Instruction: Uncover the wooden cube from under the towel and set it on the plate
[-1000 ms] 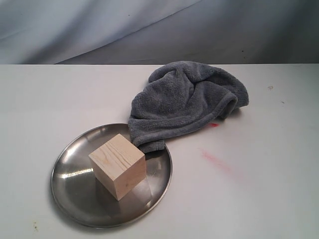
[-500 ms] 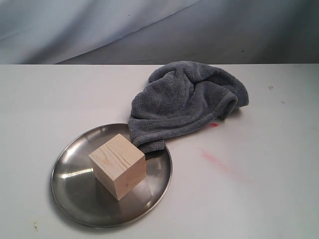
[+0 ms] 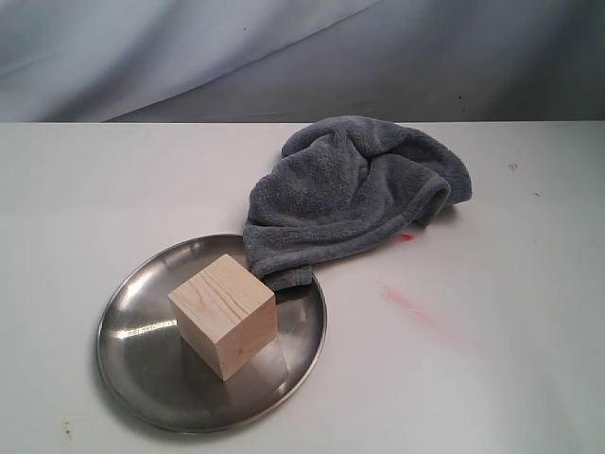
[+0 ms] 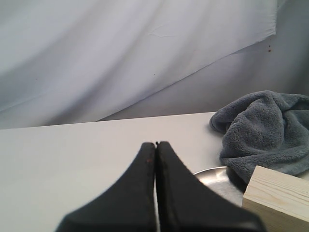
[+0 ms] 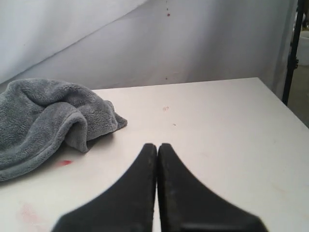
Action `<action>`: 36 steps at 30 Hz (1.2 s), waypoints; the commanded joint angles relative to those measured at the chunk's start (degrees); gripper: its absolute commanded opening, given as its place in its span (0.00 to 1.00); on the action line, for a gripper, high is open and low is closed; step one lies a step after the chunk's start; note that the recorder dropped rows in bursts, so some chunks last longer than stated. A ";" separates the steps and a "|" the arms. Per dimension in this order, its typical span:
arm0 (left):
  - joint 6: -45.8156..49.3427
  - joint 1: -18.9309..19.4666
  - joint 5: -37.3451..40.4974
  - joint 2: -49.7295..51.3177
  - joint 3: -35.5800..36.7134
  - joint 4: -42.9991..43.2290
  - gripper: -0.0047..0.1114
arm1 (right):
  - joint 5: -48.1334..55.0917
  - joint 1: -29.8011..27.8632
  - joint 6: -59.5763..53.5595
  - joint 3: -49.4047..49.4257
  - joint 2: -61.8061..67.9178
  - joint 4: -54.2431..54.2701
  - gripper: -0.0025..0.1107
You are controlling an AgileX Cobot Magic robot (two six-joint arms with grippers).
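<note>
As the cube [image 3: 223,315] sits on the plate [image 3: 132,371], towel [image 3: 354,194] lapping the plate's rim, I judge placement done. Left end effector [image 4: 156,144], clenched empty, is nearer the plate; right end effector [image 5: 157,145] likewise clenched empty.

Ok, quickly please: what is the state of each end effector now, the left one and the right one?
Left end effector: closed, holding nothing.
Right end effector: closed, holding nothing.

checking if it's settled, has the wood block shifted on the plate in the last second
No. The block sits at the same spot on the plate, with its far corner just as close to the towel edge as before.
</note>
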 commanded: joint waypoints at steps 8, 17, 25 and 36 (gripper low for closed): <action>-0.14 -0.40 0.06 -0.24 0.25 -0.10 0.04 | -3.33 -0.39 1.23 3.49 -0.23 -1.96 0.02; -0.14 -0.40 0.06 -0.24 0.25 -0.10 0.04 | -5.64 -0.39 -8.68 6.58 -0.23 2.54 0.02; -0.14 -0.40 0.06 -0.24 0.25 -0.10 0.04 | -6.95 -0.39 -19.01 6.58 -0.23 8.45 0.02; -0.14 -0.40 0.06 -0.24 0.25 -0.10 0.04 | -6.45 -0.39 -18.17 6.58 -0.23 8.20 0.02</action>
